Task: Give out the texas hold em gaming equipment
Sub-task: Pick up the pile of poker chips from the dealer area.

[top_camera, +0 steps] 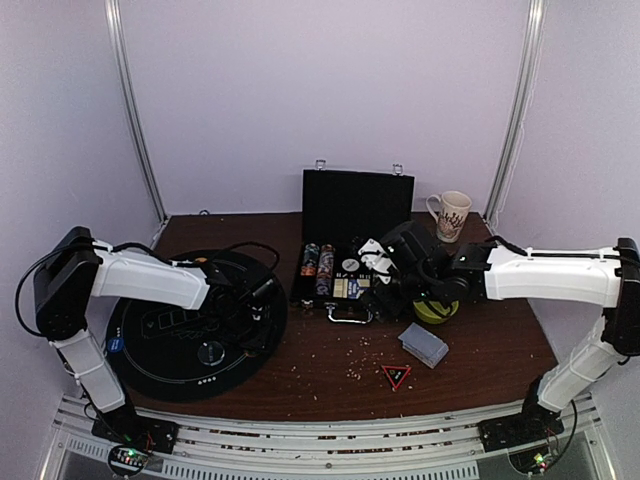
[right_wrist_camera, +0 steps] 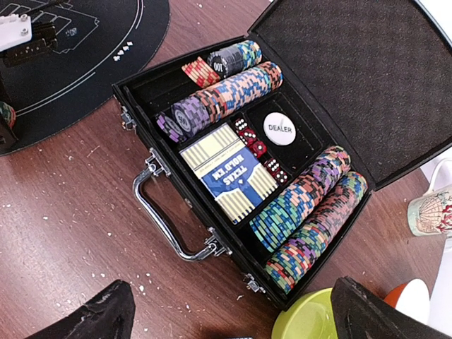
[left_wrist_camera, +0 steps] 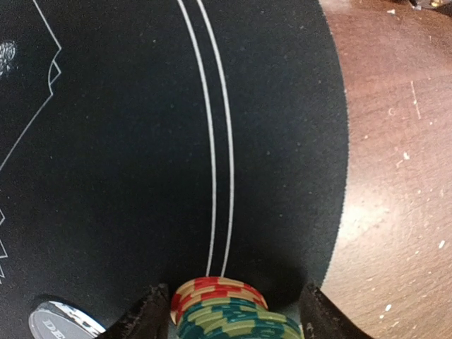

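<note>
Red and green chips (left_wrist_camera: 227,305) are stacked in a small pile on the black mat (left_wrist_camera: 127,155), near its edge. The pile is seen right between the fingers (left_wrist_camera: 145,319) of the left gripper (left_wrist_camera: 236,321). These fingers are set partly apart, one on each side of the pile and very close to it. Whether the pile is squeezed yet cannot be told. A shiny dealer disc (left_wrist_camera: 60,323) lies on the mat just beside them. Many more chips are laid in rows in the open case (right_wrist_camera: 339,78) on the table (right_wrist_camera: 63,233), with a card box (right_wrist_camera: 229,173), red dice (right_wrist_camera: 248,135) and a white dealer button (right_wrist_camera: 279,128). The right gripper (right_wrist_camera: 236,318) is held above the case with its fingers spread wide, and nothing is held in it. A grey-blue deck (top_camera: 423,343) lies on the table near the bowl (top_camera: 437,310). Chips are judged to be hard, smooth and a bit heavy for their size, so a pile can slip apart or tip if it is pushed from one side. A pile is best taken by its round edges, low down, with both fingers pressing evenly. Cards are judged to be thin, light and slippery, so the deck should be taken by its long sides, or cards may slide out.
</note>
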Robot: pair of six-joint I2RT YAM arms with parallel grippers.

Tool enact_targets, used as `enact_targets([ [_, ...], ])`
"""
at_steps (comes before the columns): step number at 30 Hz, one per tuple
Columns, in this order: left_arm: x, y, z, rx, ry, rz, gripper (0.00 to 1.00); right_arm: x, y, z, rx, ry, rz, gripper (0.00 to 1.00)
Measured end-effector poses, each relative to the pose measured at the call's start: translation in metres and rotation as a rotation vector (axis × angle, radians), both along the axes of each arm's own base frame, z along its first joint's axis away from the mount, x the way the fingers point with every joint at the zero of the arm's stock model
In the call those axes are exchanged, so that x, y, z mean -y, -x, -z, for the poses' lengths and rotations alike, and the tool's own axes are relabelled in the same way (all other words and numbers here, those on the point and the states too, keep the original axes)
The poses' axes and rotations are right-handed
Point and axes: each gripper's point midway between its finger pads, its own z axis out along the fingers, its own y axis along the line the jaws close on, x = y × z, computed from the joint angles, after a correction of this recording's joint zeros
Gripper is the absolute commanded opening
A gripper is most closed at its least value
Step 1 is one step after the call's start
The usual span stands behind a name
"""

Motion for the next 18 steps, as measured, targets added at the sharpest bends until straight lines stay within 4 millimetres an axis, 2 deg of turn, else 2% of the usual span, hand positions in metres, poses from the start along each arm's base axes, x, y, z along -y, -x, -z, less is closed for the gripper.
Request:
enact_targets([
  [8, -0.0034, 0.0003, 0.0023, 0.004, -0.011, -0.005, 0.47, 0.0006, 0.0004, -0.0052, 0.017, -0.015, -0.004, 1.00],
  [18, -0.0020, 0.0015, 0.0029, 0.000, -0.009, 0.018, 0.56, 0.0016, 0.0012, -0.0012, 0.016, -0.009, -0.007, 1.00],
])
